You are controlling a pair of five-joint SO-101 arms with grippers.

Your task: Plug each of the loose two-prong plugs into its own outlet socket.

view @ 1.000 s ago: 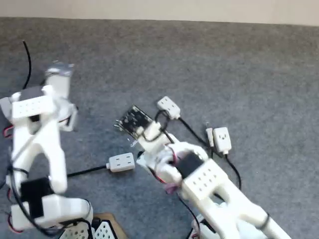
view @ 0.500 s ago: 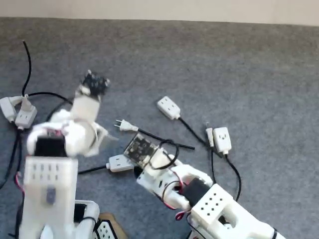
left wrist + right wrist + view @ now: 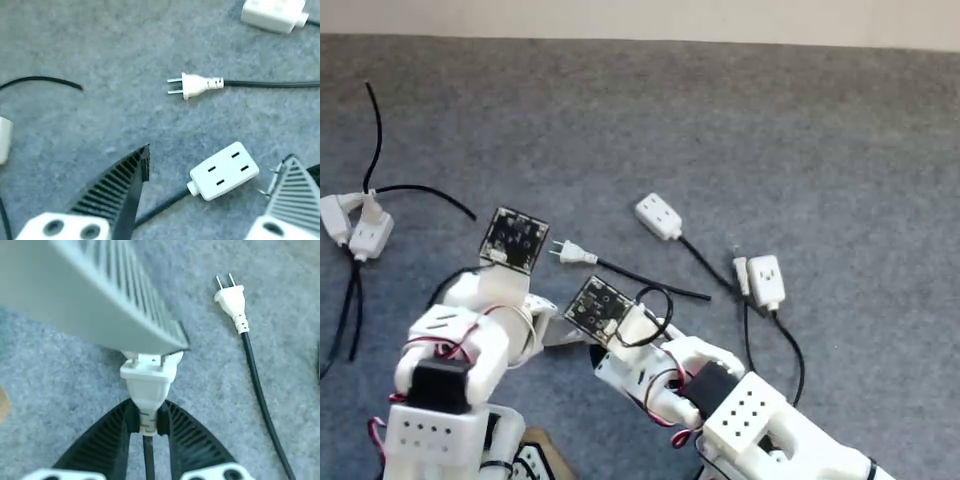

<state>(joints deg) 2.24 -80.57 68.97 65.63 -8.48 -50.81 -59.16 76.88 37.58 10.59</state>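
- Left arm [image 3: 470, 330] swung in to lower centre; left jaws spread over outlet socket [image 3: 224, 171].
- Right jaws clenched on plug [image 3: 147, 382].
- Pre-insertion step, I reckon; next I steady outlet socket and align prongs with slots.

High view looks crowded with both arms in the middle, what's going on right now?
The right gripper is shut on a white plug, prongs pointing outward. The left gripper hangs open above a white socket on the carpet. A second plug lies loose on the carpet nearby, in no socket.
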